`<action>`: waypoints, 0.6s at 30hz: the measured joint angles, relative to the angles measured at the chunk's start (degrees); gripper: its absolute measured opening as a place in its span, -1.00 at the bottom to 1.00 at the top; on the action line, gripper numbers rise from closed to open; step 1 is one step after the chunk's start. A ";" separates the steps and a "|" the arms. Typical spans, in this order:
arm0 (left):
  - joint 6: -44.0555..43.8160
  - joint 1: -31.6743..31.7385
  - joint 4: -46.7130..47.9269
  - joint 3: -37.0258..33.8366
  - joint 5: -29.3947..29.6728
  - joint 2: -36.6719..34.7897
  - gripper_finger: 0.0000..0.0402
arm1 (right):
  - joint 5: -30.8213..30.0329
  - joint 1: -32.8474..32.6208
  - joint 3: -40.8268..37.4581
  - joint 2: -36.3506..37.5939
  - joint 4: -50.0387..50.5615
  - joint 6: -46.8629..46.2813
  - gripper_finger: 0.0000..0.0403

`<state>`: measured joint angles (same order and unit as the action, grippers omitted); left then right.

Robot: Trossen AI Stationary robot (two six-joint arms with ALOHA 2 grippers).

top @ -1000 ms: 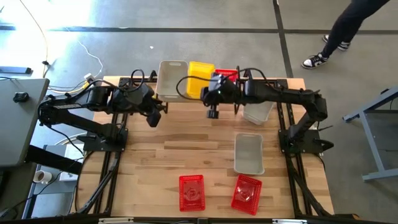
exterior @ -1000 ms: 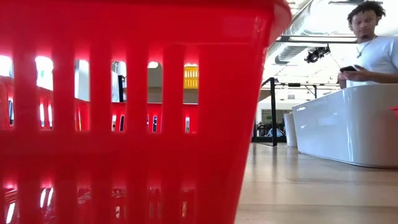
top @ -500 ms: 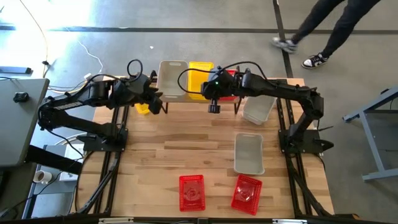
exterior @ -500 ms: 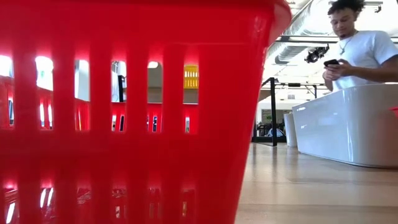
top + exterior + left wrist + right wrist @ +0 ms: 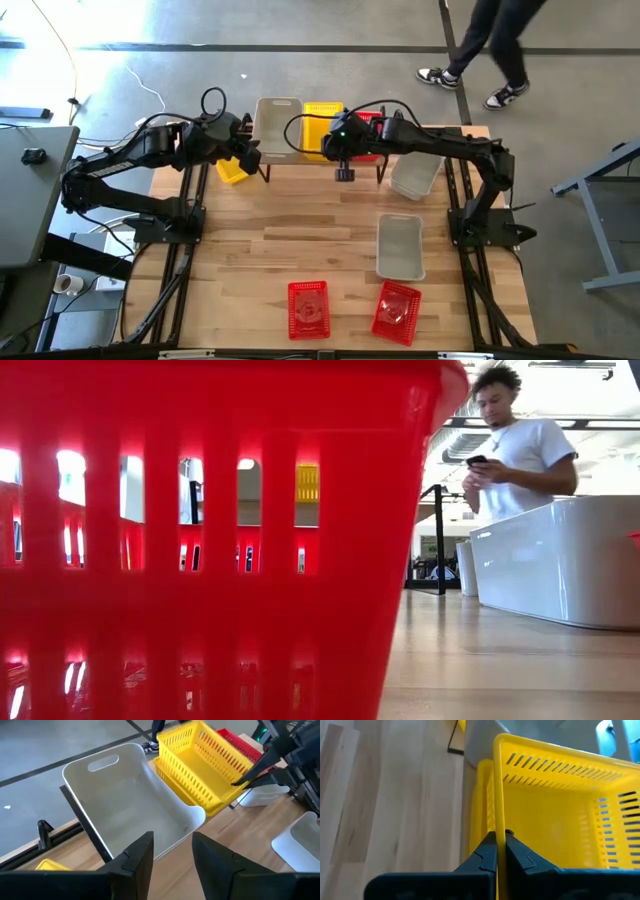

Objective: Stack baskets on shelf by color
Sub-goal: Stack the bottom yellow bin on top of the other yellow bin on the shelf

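Observation:
On the shelf (image 5: 380, 170) at the table's far edge stand a grey basket (image 5: 276, 126), a yellow basket (image 5: 322, 120) and a red basket (image 5: 368, 122). My right gripper (image 5: 341, 152) is shut on the yellow basket (image 5: 555, 805), which sits in a second yellow one (image 5: 200, 800). My left gripper (image 5: 172, 850) hovers open just before the grey basket (image 5: 130, 805), with nothing between its fingers. A third yellow basket (image 5: 232, 172) rests on the table by the left arm. My right gripper pinches the rim of the yellow basket's near wall (image 5: 499, 827), close to its right corner, one finger inside and one outside. The fingers (image 5: 252, 770) slant down from the table's right, along that wall. The basket rests slightly askew in the yellow basket beneath it.
On the table lie a grey basket (image 5: 414, 178) under the right arm, another grey basket (image 5: 400, 247) and two red baskets (image 5: 308, 308) (image 5: 397, 310) near the front edge. One red basket (image 5: 200, 540) fills the low view. A person (image 5: 490, 45) walks past the far side.
My right gripper has carried the yellow basket down and toward the far edge, onto the yellow one on the shelf. My left gripper has swung toward the far edge, up to the grey basket, and the yellow basket on the table now shows beside its arm.

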<state>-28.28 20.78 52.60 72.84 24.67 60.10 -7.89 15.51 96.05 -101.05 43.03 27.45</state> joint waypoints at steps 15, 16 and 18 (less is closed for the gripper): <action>-0.06 0.00 -0.02 0.00 -0.02 0.01 -0.38 | -0.61 0.64 0.00 0.00 -0.45 -1.72 -0.72; -0.08 0.00 -0.02 0.00 -0.02 0.01 -0.38 | -0.65 0.66 0.01 0.00 -0.49 -1.71 -0.67; -0.10 0.00 0.00 0.00 -0.02 0.01 -0.38 | -0.65 0.68 0.00 0.02 -0.86 -1.67 -0.57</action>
<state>-28.38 20.78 52.60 72.84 24.64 60.12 -8.53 16.19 96.05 -101.03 42.17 25.78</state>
